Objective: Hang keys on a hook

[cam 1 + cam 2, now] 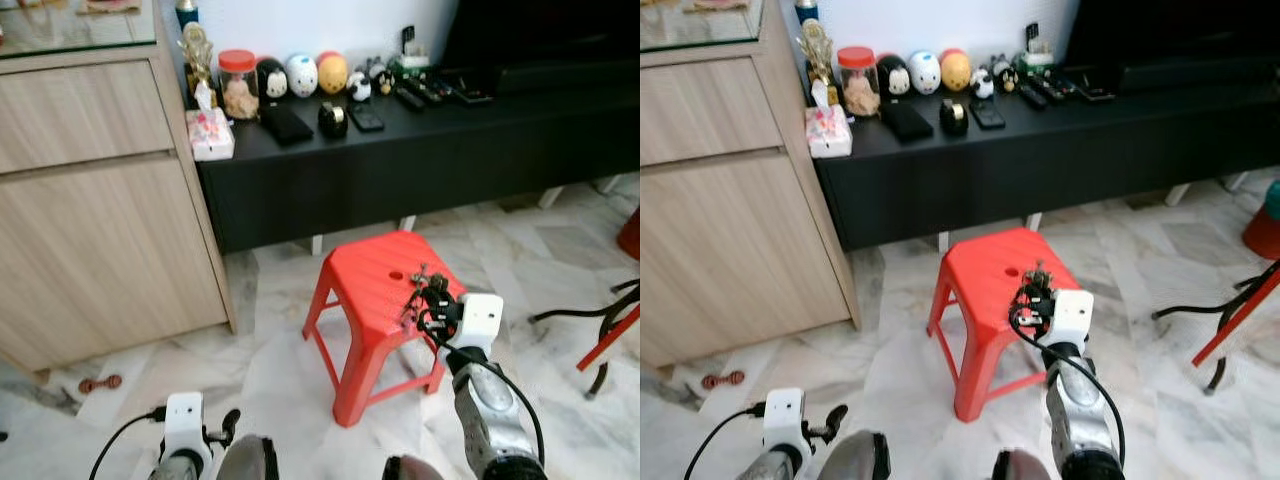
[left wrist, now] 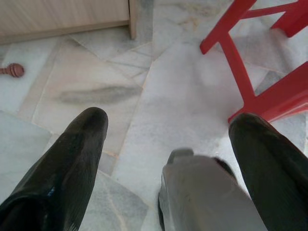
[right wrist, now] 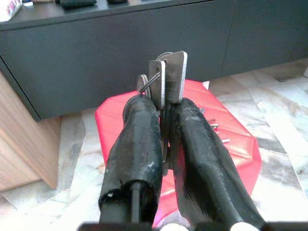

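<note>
Above the red stool [image 1: 385,290] my right gripper [image 3: 163,108] is up in the air with the keys [image 3: 166,77] in it. My two black fingers [image 3: 137,144] are squeezed tight on them, and the flat silver keys and their ring stick up past my fingertips. From my head I see the same bunch as a small dark clump [image 1: 420,285] over the right side of the stool seat. Some little metal bits show against the seat just past my fingers, but I cannot tell what they are.

My left gripper [image 2: 166,130] hangs low by my side, over the pale marble floor [image 2: 183,91]. Its fingers are spread wide apart and hold nothing. One red leg of the stool is near it.

Behind the stool is a long black cabinet [image 1: 400,165]. On top of it sit a jar with a red lid [image 1: 238,85], some round toy faces [image 1: 302,74], a tissue box [image 1: 210,133] and a few dark remotes [image 1: 425,92]. A tall wooden cupboard [image 1: 95,220] stands on my left, touching the end of the black cabinet. A small brown thing [image 1: 100,383] lies on the floor near the foot of the cupboard. I cannot make out a hook anywhere.
</note>
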You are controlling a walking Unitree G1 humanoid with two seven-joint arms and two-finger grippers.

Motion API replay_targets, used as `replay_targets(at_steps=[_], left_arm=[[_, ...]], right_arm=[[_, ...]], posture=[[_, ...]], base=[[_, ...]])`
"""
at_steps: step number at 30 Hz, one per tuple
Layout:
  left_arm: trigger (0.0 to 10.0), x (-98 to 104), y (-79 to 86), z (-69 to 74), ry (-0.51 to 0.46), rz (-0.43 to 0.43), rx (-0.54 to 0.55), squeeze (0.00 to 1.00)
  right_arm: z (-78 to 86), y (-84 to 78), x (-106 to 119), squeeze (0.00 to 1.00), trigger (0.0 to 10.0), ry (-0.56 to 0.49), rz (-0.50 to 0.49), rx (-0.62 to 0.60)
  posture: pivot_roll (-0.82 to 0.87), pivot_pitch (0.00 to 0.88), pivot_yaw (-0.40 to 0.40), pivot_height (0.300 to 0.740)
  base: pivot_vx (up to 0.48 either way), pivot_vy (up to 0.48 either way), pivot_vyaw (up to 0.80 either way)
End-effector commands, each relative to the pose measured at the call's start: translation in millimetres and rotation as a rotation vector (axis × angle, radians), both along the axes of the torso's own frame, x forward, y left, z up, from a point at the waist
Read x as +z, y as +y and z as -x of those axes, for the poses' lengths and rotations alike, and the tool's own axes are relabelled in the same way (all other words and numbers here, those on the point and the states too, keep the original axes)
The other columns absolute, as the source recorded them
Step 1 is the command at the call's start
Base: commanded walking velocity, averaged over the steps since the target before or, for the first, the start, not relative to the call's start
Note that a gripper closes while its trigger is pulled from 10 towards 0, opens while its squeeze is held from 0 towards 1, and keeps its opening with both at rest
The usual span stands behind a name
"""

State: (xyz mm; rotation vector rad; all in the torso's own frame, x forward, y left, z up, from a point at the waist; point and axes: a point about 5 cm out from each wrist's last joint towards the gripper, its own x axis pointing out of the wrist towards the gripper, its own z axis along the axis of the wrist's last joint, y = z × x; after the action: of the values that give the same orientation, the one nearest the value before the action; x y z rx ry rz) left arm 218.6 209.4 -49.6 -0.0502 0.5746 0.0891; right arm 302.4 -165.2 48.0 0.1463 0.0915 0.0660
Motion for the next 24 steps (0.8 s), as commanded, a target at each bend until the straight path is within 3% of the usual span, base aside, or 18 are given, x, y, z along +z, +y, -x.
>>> replay_targets(at_steps=[1,6,24], left_arm=[[10.0,0,0.8,0.8,0.004,-0.001,0.003,0.00],[10.0,-1,-0.3,1.1,0.001,-0.003,0.001,0.00],[10.0,-2,-2.5,1.0,0.021,-0.004,-0.008,0.00]], right_arm=[[-3.4,-3.0,5,0.00,10.0,-0.019,0.001,-0.015],[-2.9,-2.6,5,0.00,10.0,-0.021,-0.003,-0.018],[5.1,-9.7,-10,0.00,10.0,0.040,-0.003,-0.046]], posture=[[0.10,0.068,-0.055,0.715],[0.10,0.069,-0.056,0.740],[0.10,0.058,-0.061,0.740]], base=[[0.000,0.000,0.00],[0.000,0.000,0.00],[0.000,0.000,0.00]])
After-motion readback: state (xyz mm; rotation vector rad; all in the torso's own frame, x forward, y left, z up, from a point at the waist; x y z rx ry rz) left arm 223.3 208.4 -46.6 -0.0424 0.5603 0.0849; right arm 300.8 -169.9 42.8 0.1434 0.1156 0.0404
